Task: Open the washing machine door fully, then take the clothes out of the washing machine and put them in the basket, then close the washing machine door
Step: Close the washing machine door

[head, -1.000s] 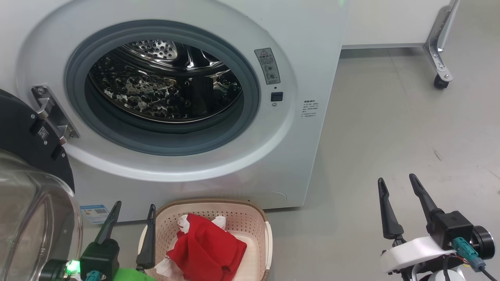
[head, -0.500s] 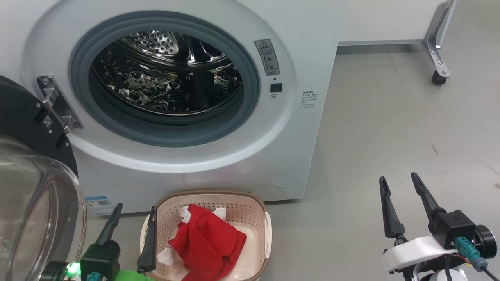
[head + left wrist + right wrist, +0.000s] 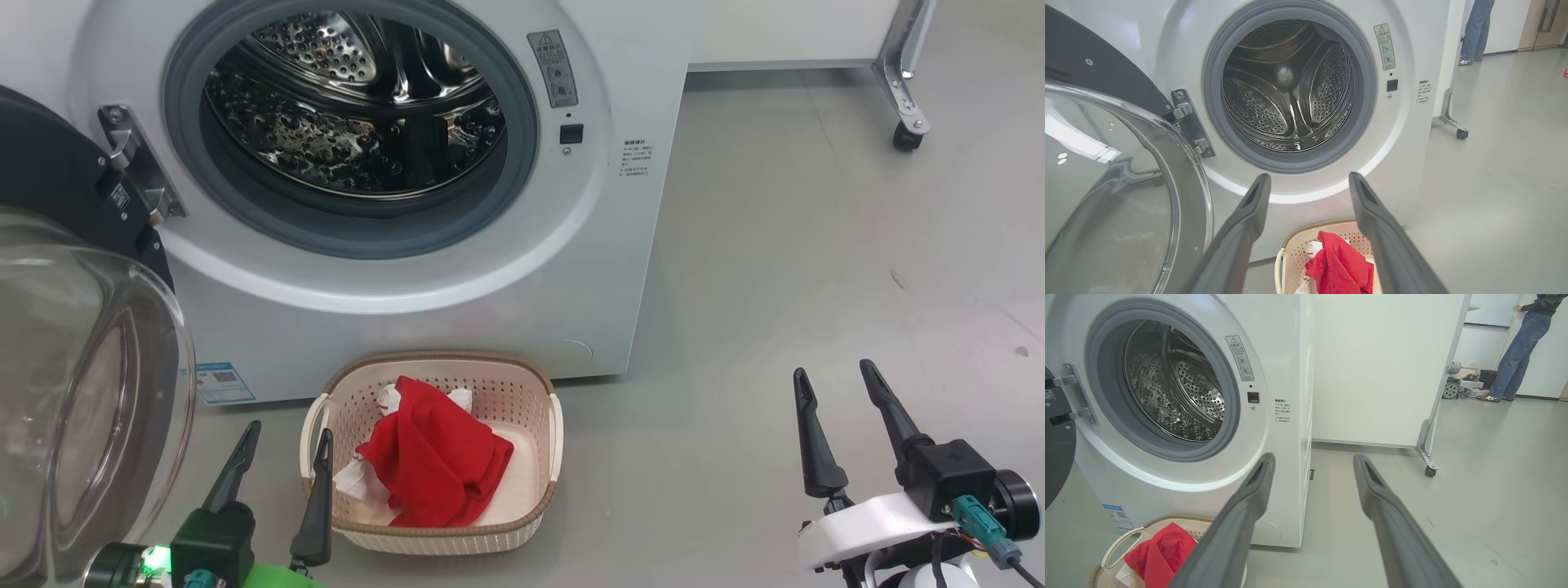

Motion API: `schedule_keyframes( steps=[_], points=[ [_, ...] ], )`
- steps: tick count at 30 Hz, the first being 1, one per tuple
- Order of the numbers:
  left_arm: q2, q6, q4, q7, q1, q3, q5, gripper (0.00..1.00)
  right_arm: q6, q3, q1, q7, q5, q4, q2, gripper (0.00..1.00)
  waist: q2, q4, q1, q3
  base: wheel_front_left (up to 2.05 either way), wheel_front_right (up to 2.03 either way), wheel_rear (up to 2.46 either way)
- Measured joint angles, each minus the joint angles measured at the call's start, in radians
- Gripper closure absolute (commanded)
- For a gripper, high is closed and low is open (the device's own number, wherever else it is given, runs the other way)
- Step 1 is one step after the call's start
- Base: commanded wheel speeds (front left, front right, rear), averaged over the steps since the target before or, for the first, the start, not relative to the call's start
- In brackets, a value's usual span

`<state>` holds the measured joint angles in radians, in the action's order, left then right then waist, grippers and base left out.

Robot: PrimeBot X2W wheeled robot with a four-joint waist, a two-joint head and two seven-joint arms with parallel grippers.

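Grey floor (image 3: 816, 245) — clothes (image 3: 437, 457) in basket (image 3: 441, 358), as before

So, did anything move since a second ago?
The robot's head camera moved: the whole picture slid up, so the basket shows in full. Nothing was grabbed or let go. The red clothes stayed in the basket, the washing machine door stayed open, and the left gripper and right gripper stayed open and empty.
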<state>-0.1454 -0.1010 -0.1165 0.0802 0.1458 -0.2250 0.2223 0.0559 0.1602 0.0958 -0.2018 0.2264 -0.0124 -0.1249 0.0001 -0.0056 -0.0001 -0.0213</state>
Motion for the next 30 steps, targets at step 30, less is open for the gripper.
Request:
schedule_keyframes(
  steps=[30],
  points=[
    [-0.001, -0.003, -0.019, 0.000, 0.006, 0.001, -0.003, 0.00, 0.001, -0.002, 0.002, 0.005, 0.000, 0.002, -0.003, 0.00, 0.0000, 0.000, 0.0000, 0.013, -0.51, 0.51, 0.00]
  ],
)
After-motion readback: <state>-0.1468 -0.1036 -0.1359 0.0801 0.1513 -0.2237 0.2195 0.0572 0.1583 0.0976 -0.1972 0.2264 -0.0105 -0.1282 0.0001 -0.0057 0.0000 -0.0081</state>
